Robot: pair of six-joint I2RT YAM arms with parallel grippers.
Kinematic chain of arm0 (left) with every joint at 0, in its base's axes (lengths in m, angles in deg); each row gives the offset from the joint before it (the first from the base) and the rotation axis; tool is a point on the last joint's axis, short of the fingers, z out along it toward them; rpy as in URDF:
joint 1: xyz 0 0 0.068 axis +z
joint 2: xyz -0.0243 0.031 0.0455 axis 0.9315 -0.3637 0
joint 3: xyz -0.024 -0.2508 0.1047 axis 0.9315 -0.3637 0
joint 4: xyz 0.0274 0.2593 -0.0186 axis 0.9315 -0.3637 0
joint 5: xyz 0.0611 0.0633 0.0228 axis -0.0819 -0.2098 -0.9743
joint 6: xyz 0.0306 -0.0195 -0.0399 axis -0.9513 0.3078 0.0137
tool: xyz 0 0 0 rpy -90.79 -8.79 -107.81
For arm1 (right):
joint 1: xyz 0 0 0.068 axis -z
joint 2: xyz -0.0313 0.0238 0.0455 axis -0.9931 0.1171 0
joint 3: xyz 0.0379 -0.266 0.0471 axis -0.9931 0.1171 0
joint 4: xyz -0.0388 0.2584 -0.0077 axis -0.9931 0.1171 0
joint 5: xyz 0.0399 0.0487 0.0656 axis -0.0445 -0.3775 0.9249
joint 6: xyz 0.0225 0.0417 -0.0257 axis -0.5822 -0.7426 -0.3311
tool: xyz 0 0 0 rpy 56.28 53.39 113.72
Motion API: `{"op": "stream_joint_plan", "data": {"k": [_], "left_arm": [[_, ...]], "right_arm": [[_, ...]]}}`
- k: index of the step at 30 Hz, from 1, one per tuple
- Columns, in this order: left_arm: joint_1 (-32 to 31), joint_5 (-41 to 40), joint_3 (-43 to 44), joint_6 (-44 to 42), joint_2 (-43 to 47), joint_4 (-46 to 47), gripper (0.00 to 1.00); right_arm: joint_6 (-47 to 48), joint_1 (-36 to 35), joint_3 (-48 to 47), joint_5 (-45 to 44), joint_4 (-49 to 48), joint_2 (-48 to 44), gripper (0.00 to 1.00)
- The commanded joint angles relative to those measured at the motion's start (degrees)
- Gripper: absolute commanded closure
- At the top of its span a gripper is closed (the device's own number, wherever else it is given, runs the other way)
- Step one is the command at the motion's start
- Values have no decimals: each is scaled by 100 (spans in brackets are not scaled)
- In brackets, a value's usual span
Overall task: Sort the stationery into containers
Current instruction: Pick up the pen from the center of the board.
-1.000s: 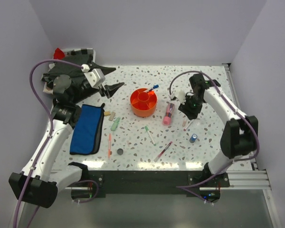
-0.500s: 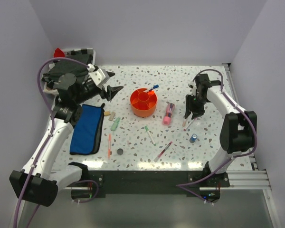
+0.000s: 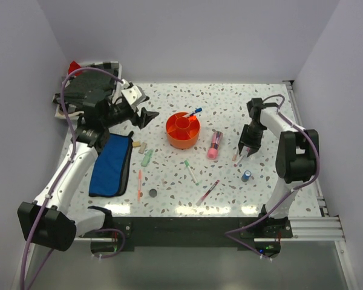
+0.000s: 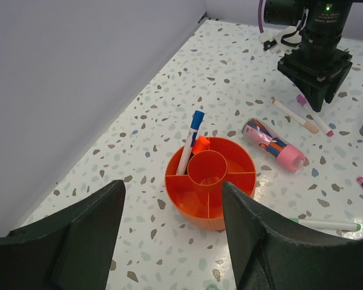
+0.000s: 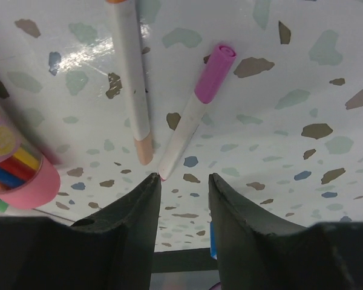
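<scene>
**Change vs. 1 s ago:** the right gripper [image 3: 248,150] has turned and dropped over two pens. The left gripper [image 3: 146,116] has edged closer to the organiser's left side.

**L to R:**
- The blue pouch [image 3: 111,163] lies flat, well left of the organiser. Erasers [image 3: 143,147], a thin orange pen [image 3: 139,183] and a dark disc [image 3: 152,193] lie between the two.
- Left jaws are spread wide and empty, aimed at the organiser.
- The organiser holds a blue-capped pen [image 4: 190,140] and an orange item [image 4: 199,144], part-hidden behind the central cup [image 4: 207,169].
- Right of the organiser comes the pink tube, then the right jaws, parted only narrowly w/ nothing between them.
- Just beneath those tips, slightly nearer the organiser, a purple-capped pen [image 5: 196,106] and an orange-ended pen [image 5: 132,84] lie w/ their ends converging, apparently apart.

**Handling (est.):** the pens are prob. light, stiff, smooth and apt to roll. Pinch across the barrel at mid-length, w/ the jaws opened wider first.

**Unclear:**
- The orange-ended pen's far end is cut off in the wrist view.
- Cannot tell whether the right tips touch the table [image 3: 230,103].
- The blue cylinder [image 3: 247,176], farthest right of the organiser, is too small to identify.
</scene>
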Motion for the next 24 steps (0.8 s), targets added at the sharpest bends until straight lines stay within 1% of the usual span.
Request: {"op": "stream_joint_plan", "data": {"k": [1, 6, 16, 18, 20, 24], "left_arm": [[38, 7, 330, -148, -175, 37, 30], [38, 60, 480, -121, -404, 72, 30], [38, 95, 515, -112, -624, 63, 30], [38, 86, 515, -112, -633, 55, 30], [38, 51, 515, -104, -650, 54, 30], [38, 51, 550, -86, -685, 37, 30]], "right_arm": [[-339, 157, -304, -138, 89, 119, 58], [-383, 306, -462, -76, -16, 426, 59], [-435, 289, -603, -75, -157, 874, 59], [-444, 245, -611, -189, -140, 928, 64], [-462, 192, -594, -304, -78, 972, 72], [-514, 174, -445, -383, -87, 1077, 73]]}}
